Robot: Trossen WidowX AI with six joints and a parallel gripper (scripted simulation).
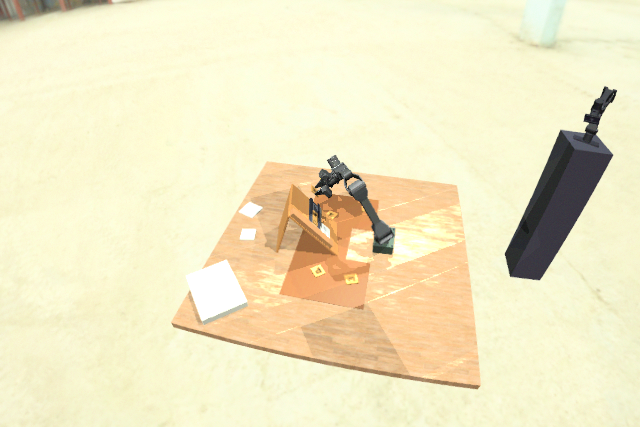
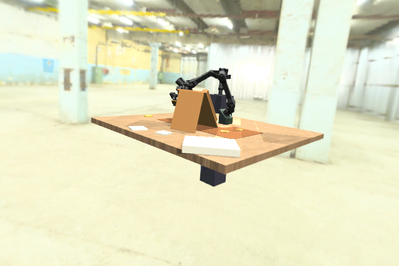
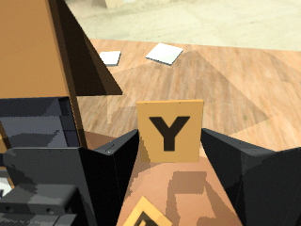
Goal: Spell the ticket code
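My gripper (image 1: 316,189) (image 2: 173,99) (image 3: 168,133) is shut on a yellow tile (image 3: 155,110) marked Y, upright in the wrist view. It is in the air beside the end of the leaning board (image 1: 302,200) (image 2: 186,109) (image 3: 30,52). The dark rail (image 1: 311,211) (image 3: 38,127) is left of the tile in the wrist view; its contents are mostly cut off. The ticket (image 1: 325,230) on the board is unreadable. One loose tile (image 1: 331,215) (image 3: 143,203) lies below; two more, a nearer tile (image 1: 317,270) (image 2: 224,131) and another tile (image 1: 351,279) (image 2: 239,129), lie on the mat.
The reddish mat (image 1: 299,285) lies under the board on the wooden counter (image 1: 423,319) (image 2: 283,142). Behind the board are two small white pieces, one (image 1: 250,209) (image 2: 138,128) and another (image 1: 248,234) (image 2: 163,133), and a thick white slab (image 1: 216,291) (image 2: 211,146). A yellow piece (image 2: 148,115) lies at the far side.
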